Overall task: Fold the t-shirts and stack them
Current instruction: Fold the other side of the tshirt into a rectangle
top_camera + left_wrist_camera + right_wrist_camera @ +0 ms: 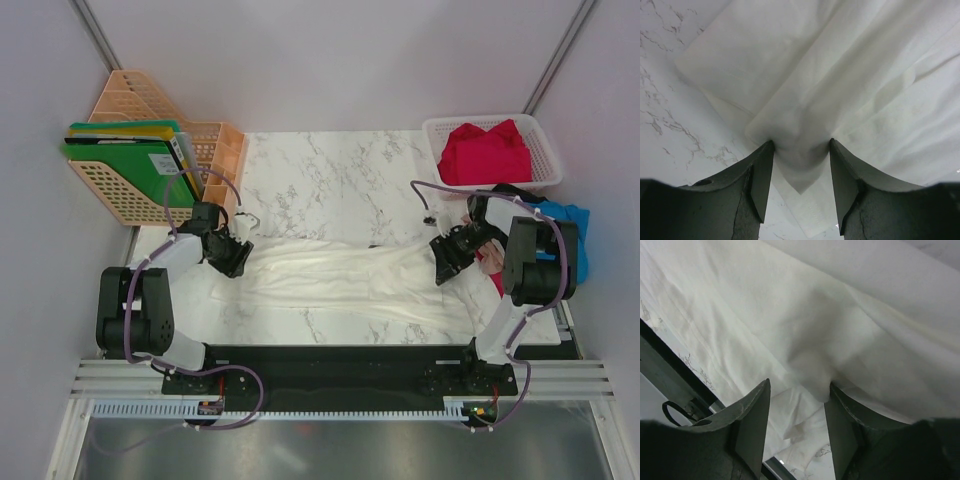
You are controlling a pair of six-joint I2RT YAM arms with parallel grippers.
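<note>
Across the near half of the marble table (330, 170), the white t-shirt (340, 275) lies stretched left to right. My left gripper (801, 146) is open around its left end; my right gripper (797, 386) is closing on its right end.

Two tools: left tool (235, 262), right tool (445, 262). One tabletop (330, 180). Three t-shirts countable: one white t-shirt (340, 275) between the tools, one red t-shirt (485, 152) beyond the right tool, one blue t-shirt (577, 228) beside it. One white basket (548, 160). Green folders (125, 160): number unclear.
</note>
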